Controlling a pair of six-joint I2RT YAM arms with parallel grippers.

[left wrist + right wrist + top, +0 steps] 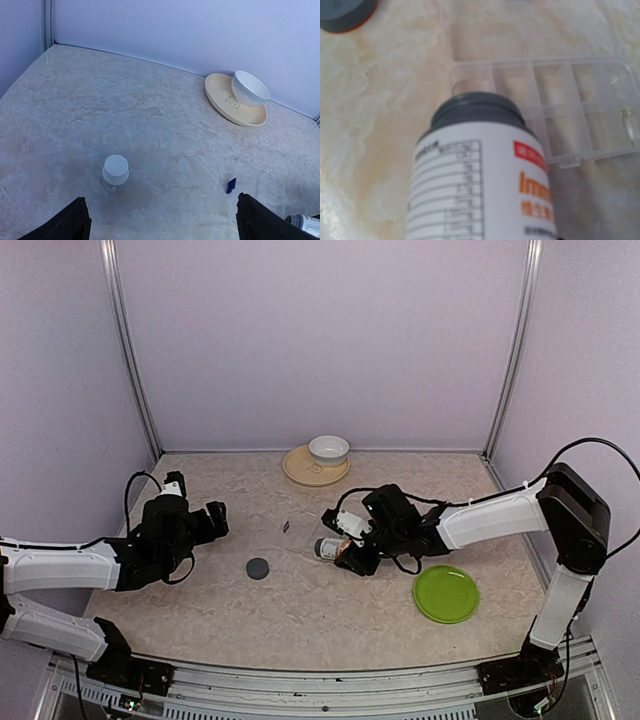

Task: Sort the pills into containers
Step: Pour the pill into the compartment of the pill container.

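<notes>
Pouring looks to me like the step in hand. My right gripper [348,548] is clamped around a white bottle [480,175], tipped so its grey top points at the pill box [560,105]. The box lies flat on the table [300,610], just past the bottle's top. A grey lid [258,568] lies apart on the table, so I judge the bottle to be open, though I cannot see its mouth. I cannot make out any pills; presumably they are inside. To do this well I should line the top up over one compartment, then tilt slowly so only a few drop. The light box may slide if nudged. My left gripper [162,225], jaws wide apart and holding nothing, could steady it.
</notes>
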